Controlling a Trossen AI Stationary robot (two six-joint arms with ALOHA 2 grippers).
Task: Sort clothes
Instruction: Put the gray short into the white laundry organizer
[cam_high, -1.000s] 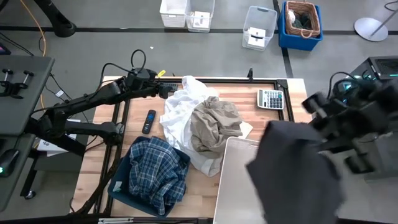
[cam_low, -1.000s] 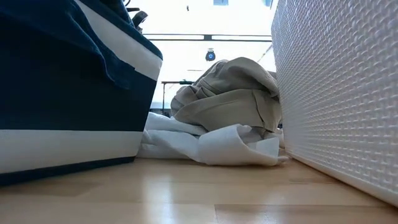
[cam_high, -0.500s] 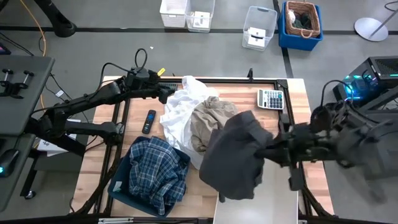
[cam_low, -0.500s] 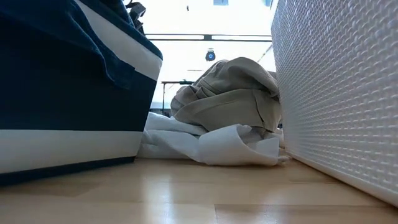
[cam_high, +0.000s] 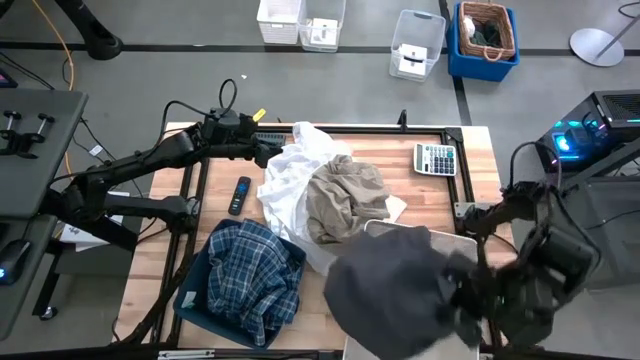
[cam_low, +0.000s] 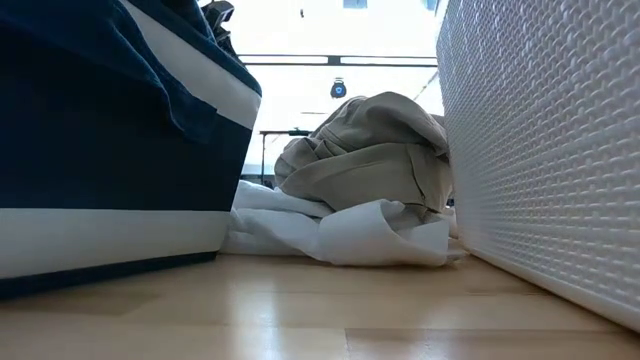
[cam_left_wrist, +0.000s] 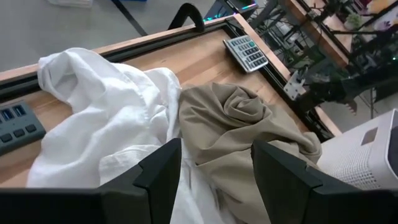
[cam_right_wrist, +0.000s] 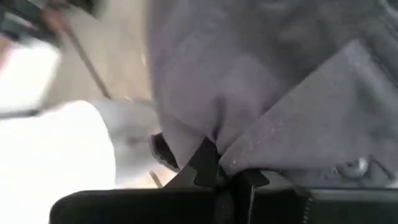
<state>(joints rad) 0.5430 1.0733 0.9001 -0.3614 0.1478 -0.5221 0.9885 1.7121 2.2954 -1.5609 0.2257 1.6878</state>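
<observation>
My right gripper (cam_high: 462, 298) is shut on the dark grey-black garment (cam_high: 392, 300), which spreads over the near left part of the white plastic bin (cam_high: 425, 236). My left gripper (cam_left_wrist: 214, 167) is open and empty at the table's far left, well above the table by the white garment's edge. The beige khaki piece (cam_high: 345, 198) lies bunched on the white garment's right part; both also show in the low view (cam_low: 370, 150). The blue-and-white plaid shirt (cam_high: 255, 272) lies in the navy bin (cam_high: 190, 300). My right gripper pinches a bunched fold of the dark garment (cam_right_wrist: 219, 144) between its two fingers, several layers together. The fingers come from the table's right side. The garment billows away from the fingers toward the left, above the white bin; whether it touches the bin I cannot tell.
A calculator (cam_high: 435, 158) lies at the far right of the table and a remote (cam_high: 240, 195) at the left, beside the white garment. The white bin's wall (cam_low: 545, 150) and the navy bin (cam_low: 100, 150) flank the garment pile.
My right gripper has swung the dark garment from over the white bin's right part toward the table's left, then back toward the near edge. The garment has flung out leftward over the beige piece and now hangs over the bin's near left corner.
</observation>
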